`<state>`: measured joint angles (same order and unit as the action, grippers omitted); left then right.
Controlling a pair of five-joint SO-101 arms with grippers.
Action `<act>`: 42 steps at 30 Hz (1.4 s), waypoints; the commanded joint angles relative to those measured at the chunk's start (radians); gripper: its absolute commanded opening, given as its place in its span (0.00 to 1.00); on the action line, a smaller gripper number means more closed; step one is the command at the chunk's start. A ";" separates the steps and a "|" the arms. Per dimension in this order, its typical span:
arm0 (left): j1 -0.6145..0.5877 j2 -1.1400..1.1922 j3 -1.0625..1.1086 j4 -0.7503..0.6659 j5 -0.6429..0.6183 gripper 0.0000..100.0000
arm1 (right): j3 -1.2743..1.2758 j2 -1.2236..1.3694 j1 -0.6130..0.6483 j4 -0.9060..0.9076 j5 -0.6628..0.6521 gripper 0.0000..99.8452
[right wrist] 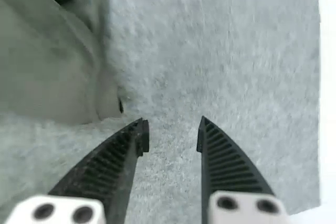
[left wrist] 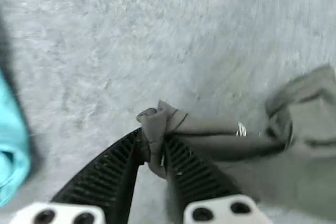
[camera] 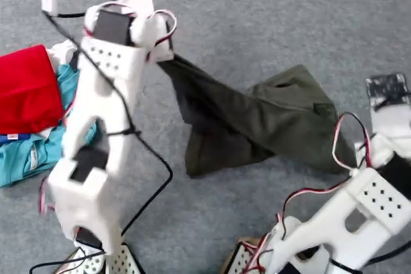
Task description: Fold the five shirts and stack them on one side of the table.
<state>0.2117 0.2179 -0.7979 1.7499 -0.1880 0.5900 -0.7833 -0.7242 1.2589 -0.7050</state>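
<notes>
A dark olive shirt (camera: pixel 257 123) lies crumpled across the middle of the grey table, one corner stretched toward the back left. My left gripper (left wrist: pixel 155 148) is shut on that corner of the olive shirt (left wrist: pixel 252 156), bunching the cloth between its black fingers (left wrist: pixel 113 174); in the high view this gripper (camera: pixel 162 56) sits at the back left. My right gripper (right wrist: pixel 172 136) hangs open over bare table just beside the olive shirt's (right wrist: pixel 47 72) edge, with nothing between its fingers. The right arm (camera: pixel 359 203) stands at the front right.
At the left edge a folded red shirt (camera: pixel 26 91) lies on a teal shirt (camera: pixel 32 152), with some white cloth (camera: pixel 61 49) behind them. The teal shirt (left wrist: pixel 10 145) also edges the left wrist view. Cables (camera: pixel 151 165) trail over the grey table (camera: pixel 257 24).
</notes>
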 commanded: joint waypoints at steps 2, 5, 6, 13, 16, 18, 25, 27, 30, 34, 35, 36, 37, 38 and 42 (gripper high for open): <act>-0.025 -0.263 0.347 0.011 0.120 0.02 | -0.168 0.047 0.174 0.080 0.052 0.17; -0.054 -0.348 0.572 0.005 0.199 0.02 | -0.197 0.203 0.282 0.023 0.104 0.17; -0.063 -0.360 0.640 -0.006 0.226 0.02 | -0.222 0.272 0.309 0.015 0.120 0.17; -0.127 -0.389 1.023 -0.176 0.281 0.02 | -0.634 0.769 0.475 0.117 0.206 0.17; -0.120 -0.389 1.148 -0.239 0.285 0.02 | -0.865 0.984 0.542 0.215 0.219 0.17; -0.120 -0.390 1.215 -0.292 0.293 0.02 | -1.020 1.118 0.579 0.292 0.239 0.17; -0.130 -0.401 1.309 -0.328 0.288 0.02 | -1.483 1.488 0.598 0.488 0.285 0.17; -0.130 -0.410 1.313 -0.327 0.287 0.02 | -1.578 1.569 0.596 0.497 0.285 0.17; -0.130 -0.424 1.315 -0.327 0.285 0.02 | -1.696 1.678 0.604 0.496 0.282 0.17; -0.130 -0.432 1.315 -0.325 0.285 0.02 | -1.833 1.796 0.651 0.503 0.279 0.17; -0.130 -0.432 1.315 -0.325 0.285 0.02 | -1.862 1.817 0.664 0.511 0.279 0.17; -0.130 -0.432 1.315 -0.325 0.285 0.02 | -1.882 1.834 0.677 0.520 0.279 0.17; -0.130 -0.432 1.315 -0.325 0.285 0.02 | -1.893 1.847 0.688 0.525 0.282 0.17; -0.130 -0.432 1.315 -0.325 0.285 0.02 | -1.897 1.853 0.696 0.526 0.285 0.17; -0.130 -0.432 1.310 -0.325 0.285 0.02 | -1.860 1.853 0.707 0.526 0.287 0.17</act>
<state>0.0967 -0.1765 0.5186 1.4277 0.0944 -1.2482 1.0810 -0.0322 1.7653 -0.4289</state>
